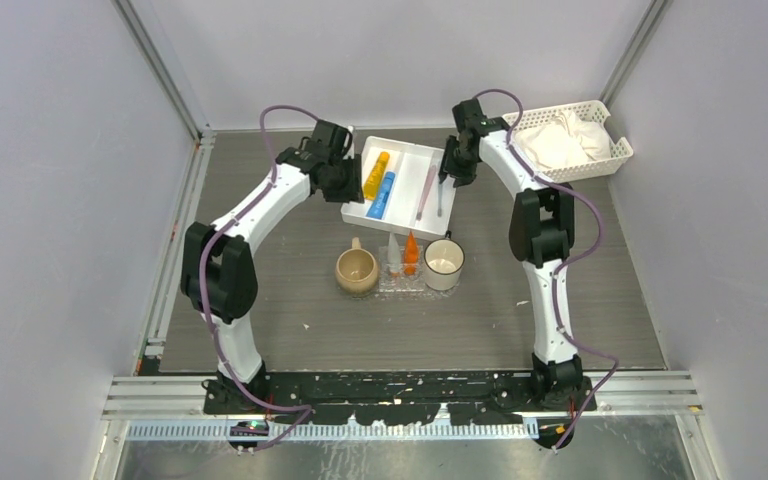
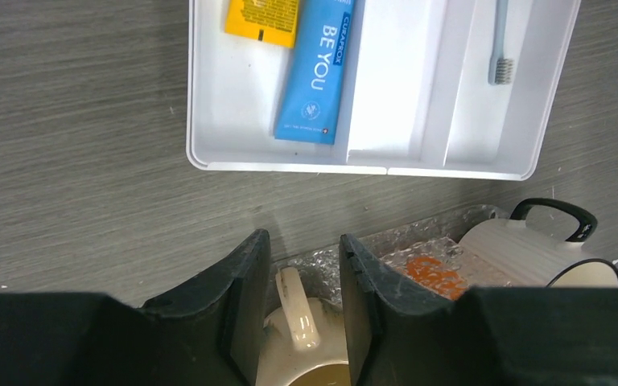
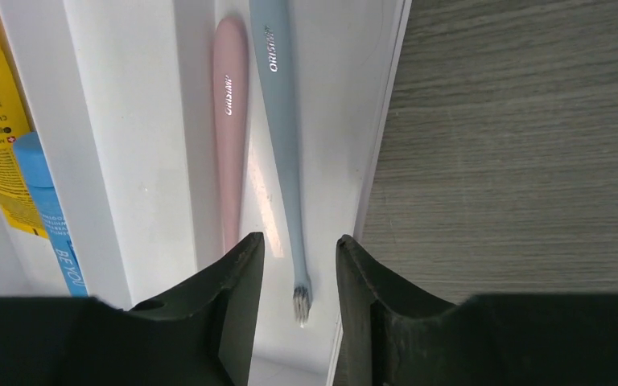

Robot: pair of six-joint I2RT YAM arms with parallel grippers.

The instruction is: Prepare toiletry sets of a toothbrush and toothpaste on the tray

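Note:
The clear textured tray (image 1: 405,284) lies between two mugs and holds an orange toothpaste (image 1: 411,254) with a pale item beside it. A white compartmented tray (image 1: 353,213) behind it holds a yellow toothpaste (image 1: 376,173), a blue toothpaste (image 2: 318,72), a pink toothbrush (image 3: 229,121) and a light blue toothbrush (image 3: 282,121). My right gripper (image 3: 299,241) hovers open over the blue toothbrush's handle, its fingers to either side and not touching it. Open and empty, my left gripper (image 2: 302,241) hangs at the white tray's left edge, behind the tan mug.
A tan mug (image 1: 357,270) stands left of the clear tray and a white mug (image 1: 444,264) with a dark handle stands right of it. A white slotted basket (image 1: 570,140) with white cloth sits at the back right. Grey walls close in three sides.

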